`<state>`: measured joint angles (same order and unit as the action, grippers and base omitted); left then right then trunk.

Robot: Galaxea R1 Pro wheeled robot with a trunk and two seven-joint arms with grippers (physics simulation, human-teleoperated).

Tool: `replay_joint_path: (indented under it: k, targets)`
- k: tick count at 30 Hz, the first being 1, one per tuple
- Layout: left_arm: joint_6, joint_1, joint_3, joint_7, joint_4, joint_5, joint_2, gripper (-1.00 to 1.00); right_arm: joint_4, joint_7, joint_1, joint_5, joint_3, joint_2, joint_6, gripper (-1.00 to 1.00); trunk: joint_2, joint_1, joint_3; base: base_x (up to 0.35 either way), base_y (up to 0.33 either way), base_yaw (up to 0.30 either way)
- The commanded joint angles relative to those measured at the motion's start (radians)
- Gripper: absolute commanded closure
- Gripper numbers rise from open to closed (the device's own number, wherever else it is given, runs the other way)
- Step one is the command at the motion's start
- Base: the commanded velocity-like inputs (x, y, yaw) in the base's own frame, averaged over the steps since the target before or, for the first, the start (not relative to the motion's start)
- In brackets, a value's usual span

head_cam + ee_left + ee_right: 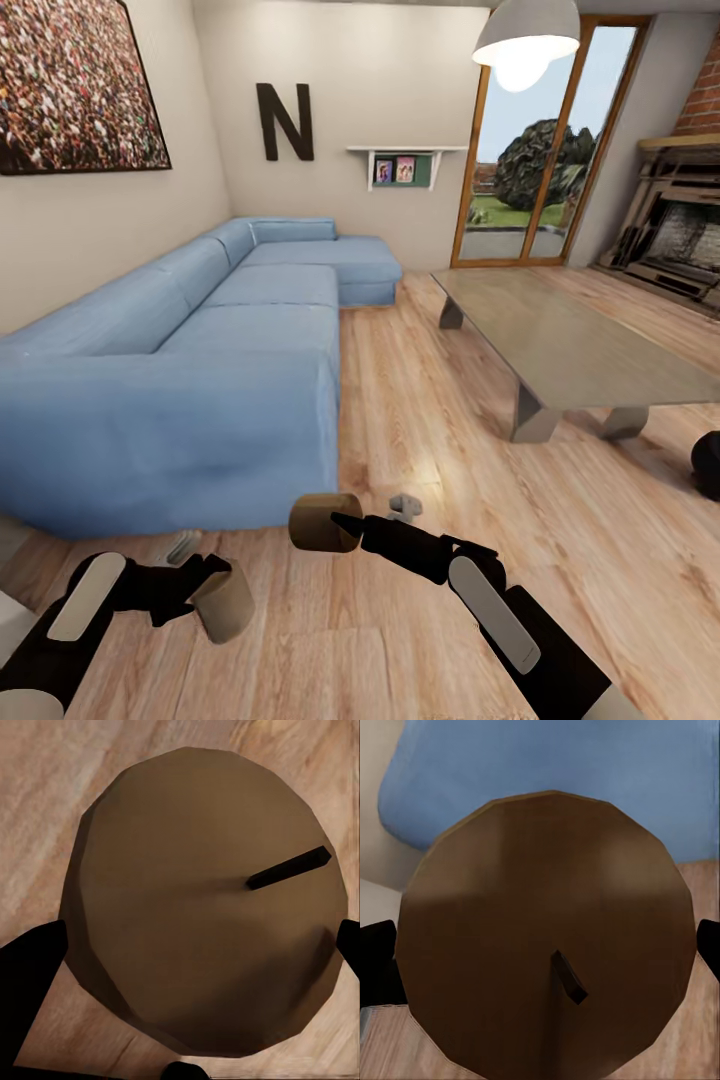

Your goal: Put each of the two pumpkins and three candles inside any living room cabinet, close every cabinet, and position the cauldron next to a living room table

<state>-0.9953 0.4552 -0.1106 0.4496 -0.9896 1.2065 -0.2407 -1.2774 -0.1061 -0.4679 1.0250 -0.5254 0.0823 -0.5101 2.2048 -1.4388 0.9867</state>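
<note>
My left gripper (212, 592) is shut on a tan candle (224, 606), held low over the wooden floor at the lower left. Its wicked top faces the left wrist camera, candle (202, 900), with a dark finger (30, 967) at either side. My right gripper (338, 523) is shut on a second, browner candle (322, 522) in front of the sofa; this candle (547, 937) sits between two black fingers (375, 964). The glass-topped table (570, 345) stands to the right. The black cauldron (708, 465) peeks in at the right edge, beside the table's near leg. The pumpkins and the cabinet are out of view.
A long blue corner sofa (200, 370) runs along the left wall. Two small grey parts of my wrists show near my grippers. A brick fireplace (685, 240) and glass doors (545, 150) stand at the far right. Open wooden floor (420, 400) runs between sofa and table.
</note>
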Motion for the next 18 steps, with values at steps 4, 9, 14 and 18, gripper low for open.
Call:
replay_joint_path:
  k: [4,9,14,18]
  targets:
    - [-0.002,0.0,0.012,0.012,-0.001,0.013,0.026,1.0,0.0,-0.001,-0.001,0.006,-0.001,0.0,-0.002,1.0,0.0,0.0,-0.001,-0.179,0.0,-0.262]
    - [-0.002,0.0,0.029,0.012,-0.002,0.013,0.03,1.0,0.0,-0.001,-0.001,0.006,-0.001,0.0,-0.002,1.0,0.0,0.0,-0.003,-0.133,0.0,-0.262]
    - [-0.002,0.0,0.031,0.012,-0.002,0.013,0.031,1.0,0.0,-0.001,-0.001,0.012,0.0,0.0,-0.002,1.0,0.0,0.0,-0.006,-0.014,0.0,-0.262]
    - [-0.001,0.0,0.032,0.012,-0.003,0.013,0.031,1.0,0.0,0.0,-0.001,0.035,0.022,0.002,-0.002,1.0,0.0,0.0,-0.008,-0.209,0.0,-0.262]
